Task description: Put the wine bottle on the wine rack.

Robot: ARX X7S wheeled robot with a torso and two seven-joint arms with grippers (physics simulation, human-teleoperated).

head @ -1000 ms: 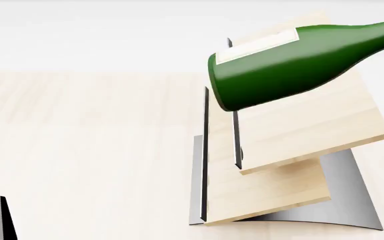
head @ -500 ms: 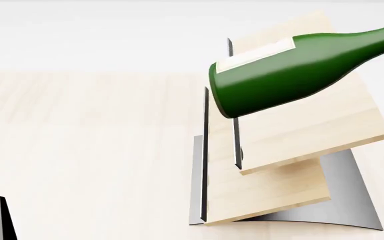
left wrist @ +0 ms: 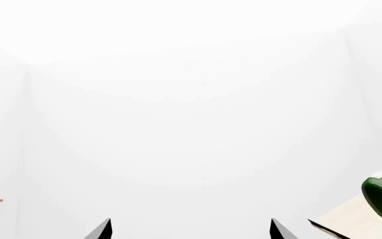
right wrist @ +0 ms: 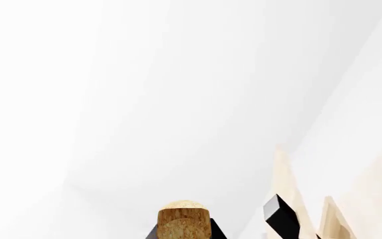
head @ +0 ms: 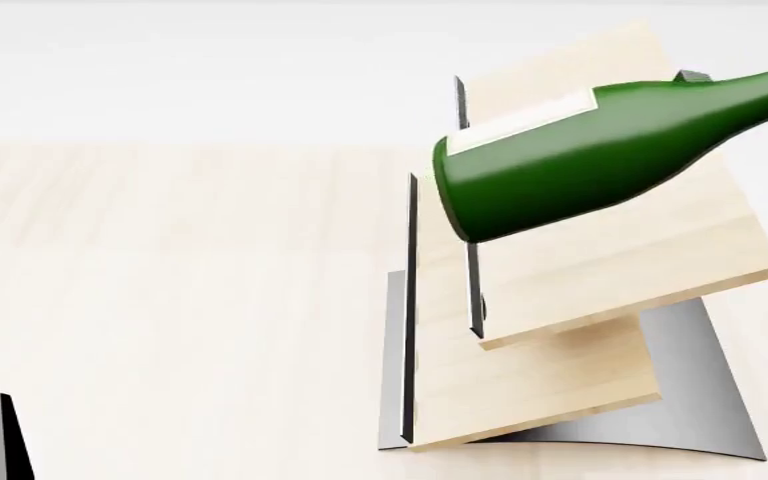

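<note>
Right hand pinches my wine bottle at the cork; it has shifted slightly right over the wine rack; left hand spread.

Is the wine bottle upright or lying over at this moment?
Tipped nearly on its side. In the head view the wine bottle lies slanted over the wine rack's upper board, base toward the robot's left.

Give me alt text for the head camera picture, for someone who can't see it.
A dark green wine bottle lies tilted in the air over the top board of a stepped light wood wine rack on a pale wooden table; its neck runs off the right edge.
</note>
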